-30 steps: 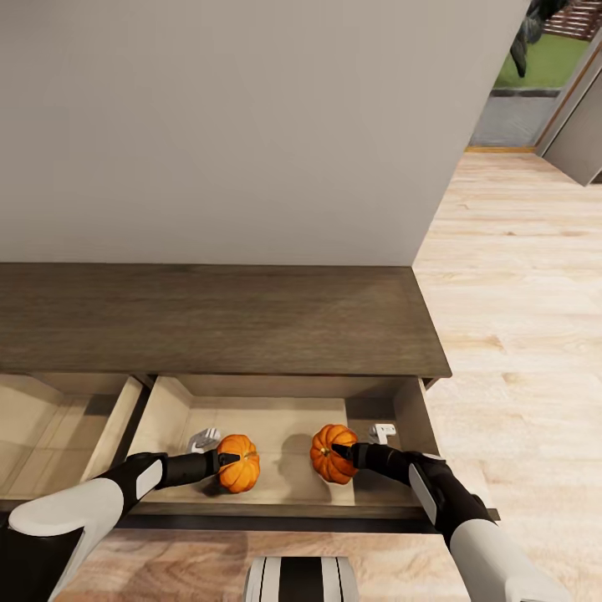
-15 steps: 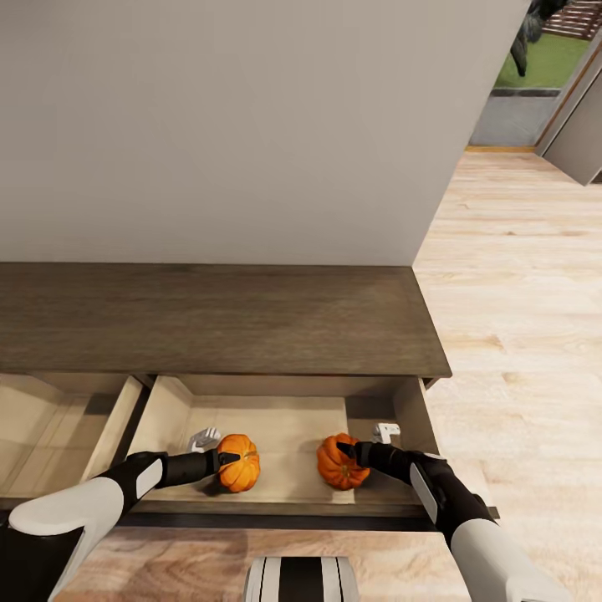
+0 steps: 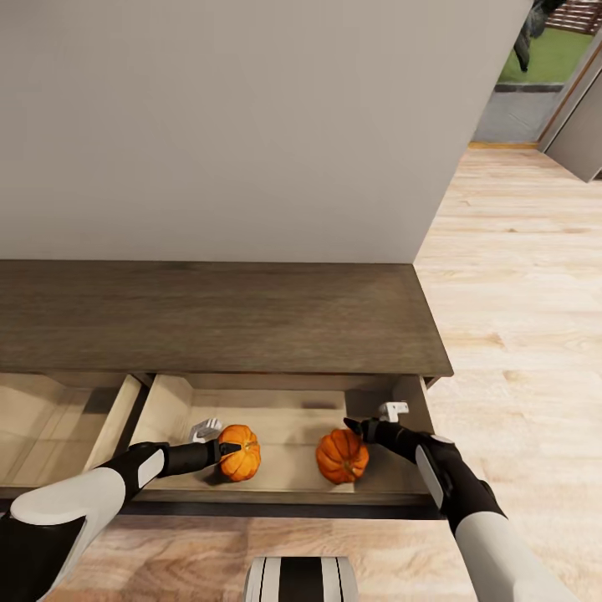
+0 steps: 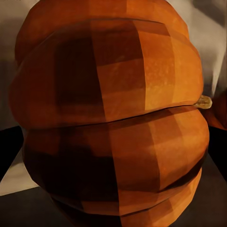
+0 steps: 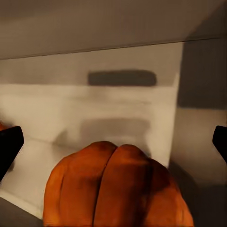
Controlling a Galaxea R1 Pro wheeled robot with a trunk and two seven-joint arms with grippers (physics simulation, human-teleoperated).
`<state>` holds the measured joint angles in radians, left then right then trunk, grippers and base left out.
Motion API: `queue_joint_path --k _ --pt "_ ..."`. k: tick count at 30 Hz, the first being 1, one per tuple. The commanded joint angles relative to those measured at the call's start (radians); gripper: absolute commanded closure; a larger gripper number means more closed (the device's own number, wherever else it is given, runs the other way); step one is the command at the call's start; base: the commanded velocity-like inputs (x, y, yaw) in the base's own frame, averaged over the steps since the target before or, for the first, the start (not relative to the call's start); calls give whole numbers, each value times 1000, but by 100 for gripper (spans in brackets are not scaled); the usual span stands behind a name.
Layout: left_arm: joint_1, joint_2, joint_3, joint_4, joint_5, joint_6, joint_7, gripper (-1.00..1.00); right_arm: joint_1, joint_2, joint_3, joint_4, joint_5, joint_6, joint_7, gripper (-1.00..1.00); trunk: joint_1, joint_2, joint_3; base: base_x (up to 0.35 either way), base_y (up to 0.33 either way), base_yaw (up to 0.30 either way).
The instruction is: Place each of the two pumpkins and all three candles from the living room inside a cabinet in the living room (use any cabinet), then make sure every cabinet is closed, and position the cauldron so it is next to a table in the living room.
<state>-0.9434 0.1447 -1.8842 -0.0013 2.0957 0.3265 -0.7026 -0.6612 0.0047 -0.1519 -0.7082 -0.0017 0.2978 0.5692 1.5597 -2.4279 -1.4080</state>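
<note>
Two ribbed orange pumpkins sit in the open cabinet drawer: left pumpkin clamped by left fingers; right pumpkin free, right fingers apart above.

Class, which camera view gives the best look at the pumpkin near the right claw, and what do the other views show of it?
The head view: the right-hand pumpkin sits whole in the open drawer, beside the right claw. The right wrist view shows just its top between spread fingertips. The left wrist view may catch an orange sliver at its edge, behind the other pumpkin.
</note>
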Motion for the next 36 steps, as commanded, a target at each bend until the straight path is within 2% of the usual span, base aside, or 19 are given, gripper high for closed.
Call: queue_joint_path --k 1,15,20,22,25,36 --pt "38 -1 -1 0 0 0 0 100 0 0 0 -8 0 0 0 -100 1 0 0 0 0 0" --pt "38 -3 -1 0 0 0 0 100 0 5 4 -11 -3 5 10 -100 1 0 0 0 0 0" --pt "38 -12 -1 0 0 0 0 100 0 10 7 -18 -3 96 18 -100 1 0 0 0 0 0" --pt "37 -14 -1 1 0 0 1 100 0 11 7 -25 -2 109 43 -100 1 0 0 0 0 0" --pt "38 -14 -1 3 0 0 1 100 0 11 8 -29 -1 115 91 -100 1 0 0 0 0 0" --pt "37 -6 -1 5 1 -1 2 100 1 12 8 -28 -1 116 101 -100 1 0 0 0 0 0"
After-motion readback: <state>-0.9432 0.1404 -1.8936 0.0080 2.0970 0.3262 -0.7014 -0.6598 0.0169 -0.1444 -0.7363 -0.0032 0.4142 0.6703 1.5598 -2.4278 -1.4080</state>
